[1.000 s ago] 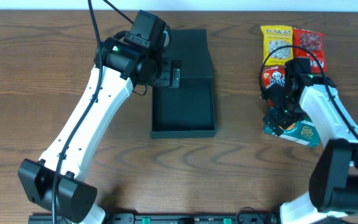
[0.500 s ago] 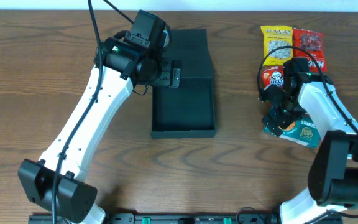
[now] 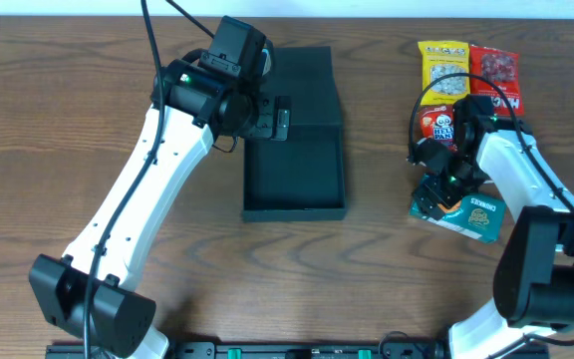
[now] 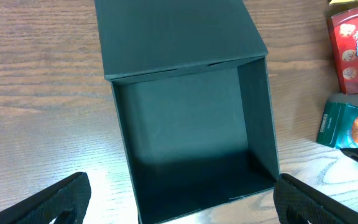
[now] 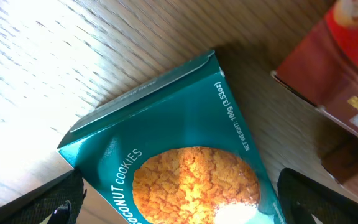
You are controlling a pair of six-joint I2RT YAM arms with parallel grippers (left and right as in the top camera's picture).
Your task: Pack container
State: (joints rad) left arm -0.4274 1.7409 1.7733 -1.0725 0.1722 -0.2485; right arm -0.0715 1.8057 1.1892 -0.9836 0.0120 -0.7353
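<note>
Container (image 3: 295, 165) on the wooden table (image 3: 68, 100), a little left of centre in the overhead view, long axis running away from the robot; dark matte box, flap lid (image 3: 302, 85) folded open and lying flat on the far side. Left wrist view shows the interior (image 4: 191, 124) bare down to the floor, nothing inside. Left gripper (image 3: 279, 118) hangs over the box's left wall near the hinge line; its fingers (image 4: 61, 199) sit at the two lower corners of the wrist view, spread wide, holding nothing. Well apart to the right lies the snack group. Teal cookie box (image 3: 471, 214) is nearest the robot, flat on the table and skewed, with a round biscuit picture and "coconut cookies" printed on its face (image 5: 185, 155). Right gripper (image 3: 441, 189) is low over that box's left end, fingers (image 5: 55, 199) spread wide on either side of it; contact cannot be made out, no grasp visible. Red Hello Panda box (image 3: 436, 122) sits just beyond the cookie box, partly hidden by the right arm. Yellow packet (image 3: 443, 70) and red packet (image 3: 494, 72) lie side by side at the far edge of the group, touching or nearly so
</note>
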